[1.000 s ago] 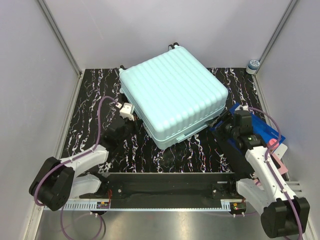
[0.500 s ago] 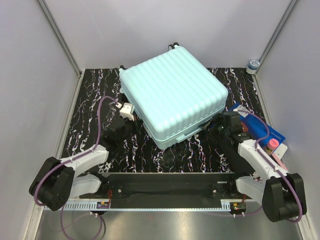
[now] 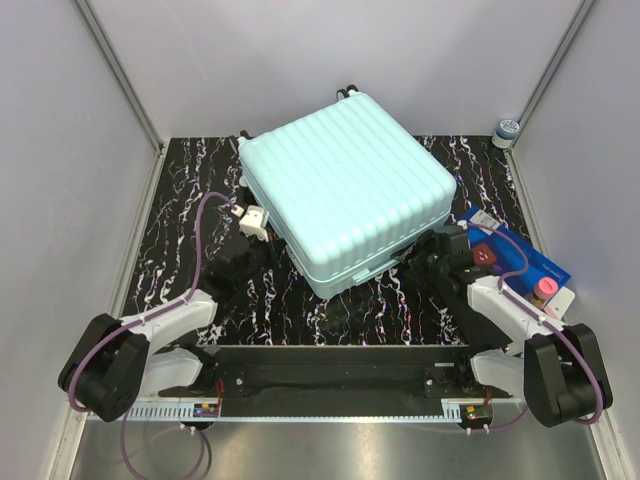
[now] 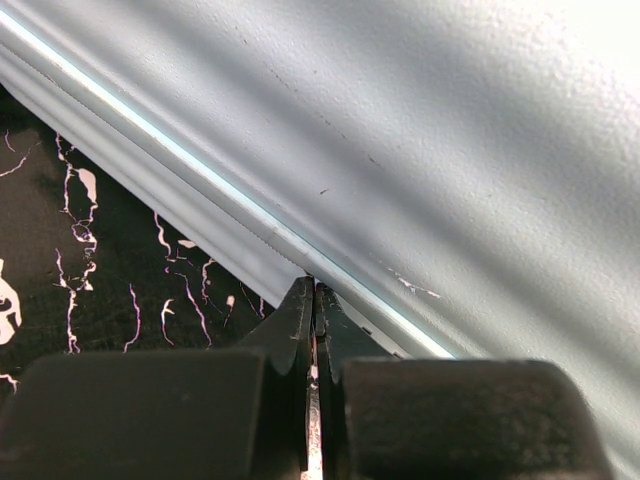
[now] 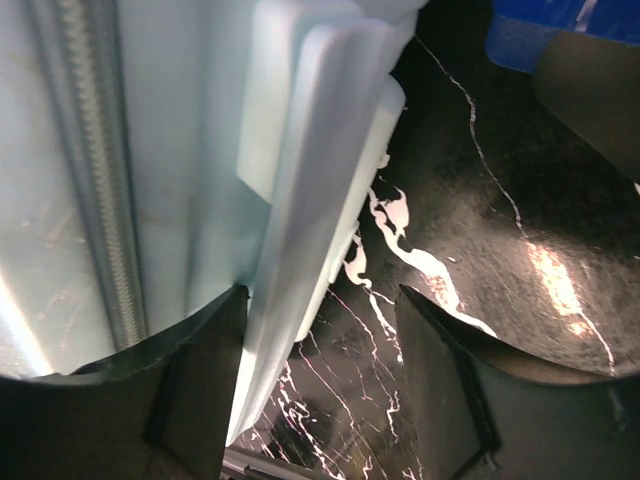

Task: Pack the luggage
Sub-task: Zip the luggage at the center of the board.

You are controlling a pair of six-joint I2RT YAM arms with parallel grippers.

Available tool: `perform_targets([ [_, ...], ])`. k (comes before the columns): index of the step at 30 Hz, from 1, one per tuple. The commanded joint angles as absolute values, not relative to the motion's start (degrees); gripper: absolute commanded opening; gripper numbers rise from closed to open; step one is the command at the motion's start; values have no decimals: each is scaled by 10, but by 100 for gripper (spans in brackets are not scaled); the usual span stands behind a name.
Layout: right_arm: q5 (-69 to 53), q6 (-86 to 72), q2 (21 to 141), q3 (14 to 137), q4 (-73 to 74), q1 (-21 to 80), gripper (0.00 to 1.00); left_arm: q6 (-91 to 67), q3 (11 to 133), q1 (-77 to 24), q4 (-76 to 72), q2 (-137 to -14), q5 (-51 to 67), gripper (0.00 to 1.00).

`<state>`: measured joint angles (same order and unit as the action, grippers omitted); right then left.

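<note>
The luggage (image 3: pixel 345 190), a closed mint-green ribbed suitcase, lies flat on the black marbled table (image 3: pixel 180 230). My left gripper (image 3: pixel 267 253) is at its near left side. In the left wrist view the left gripper (image 4: pixel 313 290) is shut, its tips against the zipper seam of the luggage (image 4: pixel 450 150). My right gripper (image 3: pixel 413 264) is at the near right side. In the right wrist view the right gripper (image 5: pixel 320 370) is open, and the pale side handle (image 5: pixel 310 200) of the luggage (image 5: pixel 150 150) lies between the jaws, close to the left finger.
A flat blue box (image 3: pixel 525 258) with a pink-capped item (image 3: pixel 545 289) lies at the right, behind the right arm. A small white wrist camera sits by the suitcase's left side. A small round jar (image 3: pixel 507 130) stands at the back right corner. Walls close in the table.
My right arm has swung left from over the blue box to the suitcase's near right side. The left arm and the suitcase have not moved.
</note>
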<state>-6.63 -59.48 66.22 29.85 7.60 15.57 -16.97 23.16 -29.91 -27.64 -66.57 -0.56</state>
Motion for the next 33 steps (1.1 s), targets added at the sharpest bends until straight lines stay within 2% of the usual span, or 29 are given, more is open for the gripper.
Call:
perform_targets([
  [1,-36,-616,679,298,20,175,66,-185,272,-316,-355,-668,45,0],
  [9,-6,-627,704,297,8,205,62,-180,272,-316,-347,-665,40,0],
  [13,-4,-628,722,300,1,212,44,-176,272,-316,-345,-664,40,0],
  [14,-4,-628,729,300,-17,214,33,-175,274,-316,-341,-664,40,0],
  [16,-3,-628,736,301,-24,213,22,-174,274,-316,-339,-664,33,0],
  [17,10,-628,740,302,-25,213,11,-173,274,-315,-338,-664,30,0],
  [19,13,-627,742,304,-25,213,1,-172,275,-315,-331,-662,14,0],
  [27,46,-615,709,304,-4,212,0,-156,274,-309,-305,-651,-33,0],
  [33,83,-604,661,303,47,212,0,-157,269,-274,-299,-643,-21,0],
])
